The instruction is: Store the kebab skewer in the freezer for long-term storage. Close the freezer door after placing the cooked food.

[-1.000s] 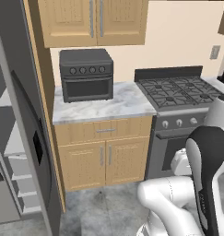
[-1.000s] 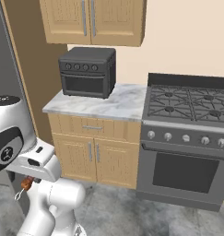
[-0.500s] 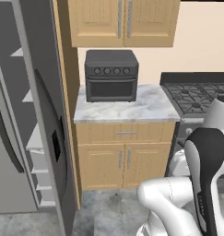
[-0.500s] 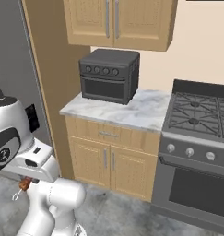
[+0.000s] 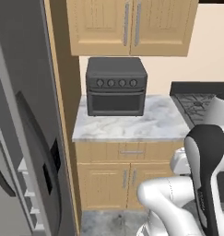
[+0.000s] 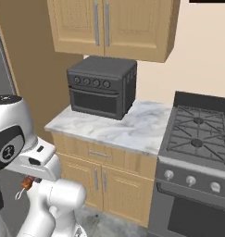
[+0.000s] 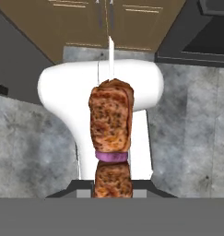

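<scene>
Kitchen: toaster oven (image 5: 116, 86) at the back of the marble counter (image 5: 132, 125), freezer (image 5: 21, 152) left. Hand (image 7: 112, 184) clamped on kebab skewer (image 7: 111, 120), low over the floor. Likely light, stiff, greasy; grip holds the lower meat.

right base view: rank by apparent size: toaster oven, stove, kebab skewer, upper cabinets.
1. Upper cabinets and stove: both cut off by the frame and similar in area, so unranked.
2. Toaster oven.
3. Kebab skewer, a tiny bit showing under the hand.
</scene>
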